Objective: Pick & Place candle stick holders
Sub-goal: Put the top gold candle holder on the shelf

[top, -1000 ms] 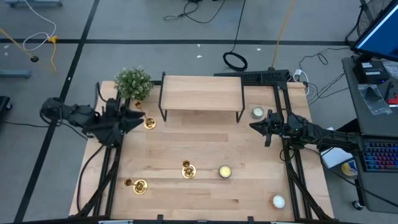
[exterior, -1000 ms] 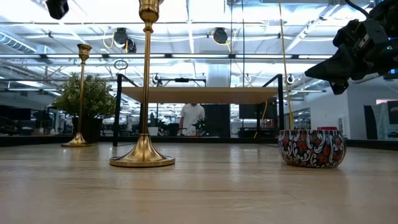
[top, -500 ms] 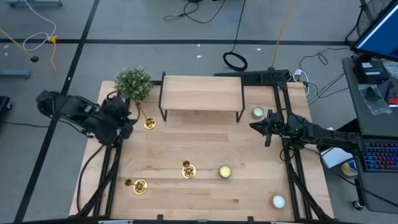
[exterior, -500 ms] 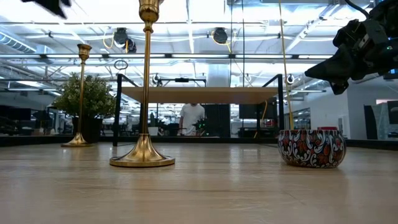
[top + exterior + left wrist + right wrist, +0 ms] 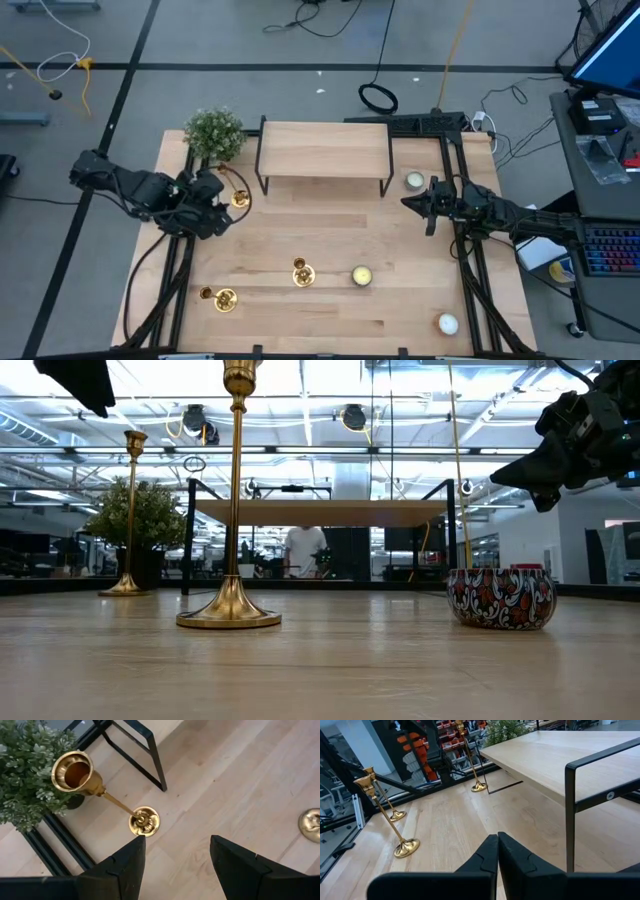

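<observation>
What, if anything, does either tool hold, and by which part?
Nothing. The left tool stands open above the table beside a candlestick, not touching it; the right tool is shut and empty.

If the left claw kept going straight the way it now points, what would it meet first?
Probably the bare table top beside the round base of the candle stick holder by the plant; the open left claw points down from well above it, though depth is unclear.

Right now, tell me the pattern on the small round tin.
The tin has a red, white and dark floral pattern, shown best in the low view.
</observation>
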